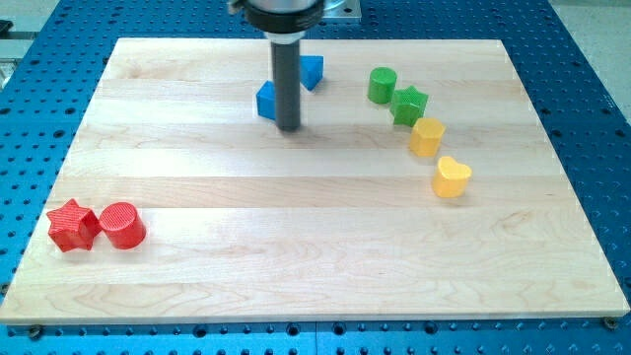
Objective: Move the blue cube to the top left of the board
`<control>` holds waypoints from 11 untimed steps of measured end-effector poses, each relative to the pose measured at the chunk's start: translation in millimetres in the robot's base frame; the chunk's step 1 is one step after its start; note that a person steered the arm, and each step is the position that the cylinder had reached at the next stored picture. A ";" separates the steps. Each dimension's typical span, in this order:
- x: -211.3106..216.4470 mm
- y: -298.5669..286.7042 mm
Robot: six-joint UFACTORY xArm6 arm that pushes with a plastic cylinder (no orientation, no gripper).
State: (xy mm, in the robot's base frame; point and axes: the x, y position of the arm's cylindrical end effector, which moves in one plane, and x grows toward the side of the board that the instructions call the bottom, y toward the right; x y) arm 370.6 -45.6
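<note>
The blue cube [266,101] sits on the wooden board [296,227] near the view's top, left of centre. My tip [288,126] rests on the board right against the cube's right side, the rod partly hiding it. A second blue block [312,71], shape unclear, lies just up and right of the rod, partly hidden behind it.
A green cylinder [382,85], a green star [409,105], a yellow hexagon-like block [427,137] and a yellow heart [453,177] form an arc at the view's right. A red star [73,225] and a red cylinder [122,225] sit at the bottom left.
</note>
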 end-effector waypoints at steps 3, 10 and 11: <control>-54.0 25.7; -107.5 -95.7; -111.1 -114.4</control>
